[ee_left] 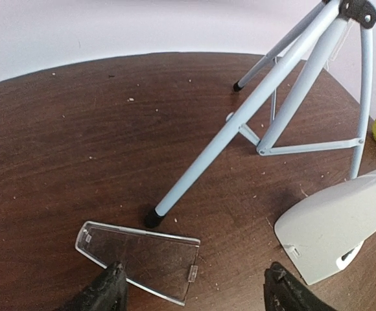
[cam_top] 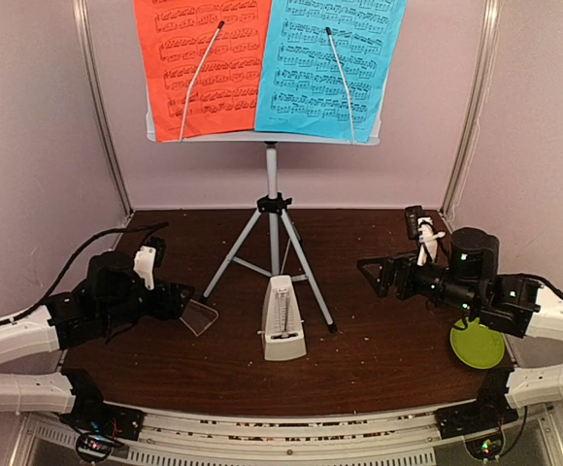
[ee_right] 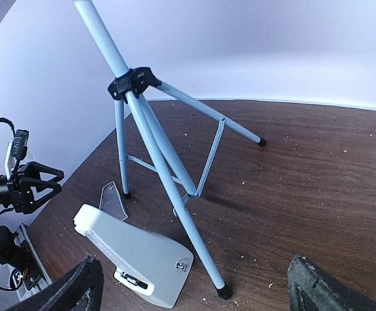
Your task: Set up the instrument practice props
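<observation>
Clearly, left gripper (ee_left: 194, 275) and right gripper (ee_right: 196, 272) gape — empty.

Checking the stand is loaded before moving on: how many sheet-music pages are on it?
2. The red page is on the left half of the music-stand desk, the blue page on the right half. Others could be hidden behind them.

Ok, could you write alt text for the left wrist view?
A clear plastic cover lies flat on the dark wooden table, near the open left gripper. Behind it stand pale-blue tripod legs; a pale-grey metronome sits at right.
</observation>
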You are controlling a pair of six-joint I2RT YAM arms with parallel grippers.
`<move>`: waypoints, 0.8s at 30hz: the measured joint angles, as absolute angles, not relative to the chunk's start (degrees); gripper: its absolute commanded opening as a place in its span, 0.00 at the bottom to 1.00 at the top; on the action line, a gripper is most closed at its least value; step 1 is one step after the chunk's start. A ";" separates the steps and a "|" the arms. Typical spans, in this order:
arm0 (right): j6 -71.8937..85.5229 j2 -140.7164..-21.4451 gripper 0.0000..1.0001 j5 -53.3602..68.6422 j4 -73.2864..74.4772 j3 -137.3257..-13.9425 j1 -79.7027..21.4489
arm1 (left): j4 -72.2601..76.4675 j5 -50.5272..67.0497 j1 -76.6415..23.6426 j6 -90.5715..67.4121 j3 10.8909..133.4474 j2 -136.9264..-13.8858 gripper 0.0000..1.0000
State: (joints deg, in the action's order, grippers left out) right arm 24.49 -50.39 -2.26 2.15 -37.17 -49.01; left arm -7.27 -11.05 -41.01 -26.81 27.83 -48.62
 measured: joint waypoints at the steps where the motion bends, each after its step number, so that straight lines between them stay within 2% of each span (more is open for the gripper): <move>1: 24.08 -49.56 1.00 -2.13 2.92 -37.52 -48.25 | -8.03 -11.07 -40.80 -26.50 28.62 -48.21 0.77; 6: 22.52 -46.68 1.00 -1.32 6.28 -38.11 -44.93 | -11.73 -10.92 -40.42 -25.36 34.39 -47.97 0.80; 9: 22.24 -45.71 1.00 -0.71 7.33 -38.11 -43.81 | -12.91 -10.52 -40.42 -24.86 37.32 -48.69 0.88; 11: 22.26 -45.32 1.00 -0.12 7.57 -38.06 -42.81 | -13.50 -10.17 -40.42 -24.73 38.26 -49.04 0.97; 24: 24.14 -42.50 1.00 1.78 6.52 -27.53 -40.45 | -14.85 -10.48 -40.42 -28.45 35.88 -49.84 0.98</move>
